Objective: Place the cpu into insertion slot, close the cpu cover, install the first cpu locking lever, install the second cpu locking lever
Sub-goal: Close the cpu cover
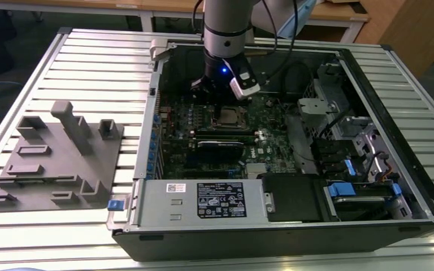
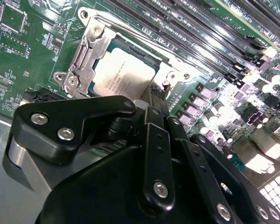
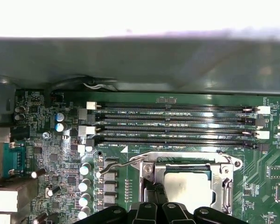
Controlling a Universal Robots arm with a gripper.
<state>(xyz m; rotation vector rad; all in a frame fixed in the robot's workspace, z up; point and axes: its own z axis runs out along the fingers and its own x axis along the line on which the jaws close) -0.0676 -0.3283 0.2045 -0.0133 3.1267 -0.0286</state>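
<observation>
Gripper [image 2: 157, 93] beside cpu cover [image 2: 81, 70], memory slots [image 2: 186, 37]

1. Exterior view: high, looking down into the open black computer case [image 1: 277, 245].
2. Both wrist views: close over its green circuit board [image 3: 51, 154] [image 2: 18, 56], sharing the silvery square-framed cpu cover [image 3: 223, 189] [image 2: 84, 60]; second seemingly tilted.

Blk tool [image 2: 157, 100] w/ silver screws [image 2: 160, 188]

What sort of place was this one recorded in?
Probably a robotics lab or workshop bench: an opened desktop computer case lies on a slatted metal table, a robot arm reaches into it, and wooden desks stand behind.
</observation>
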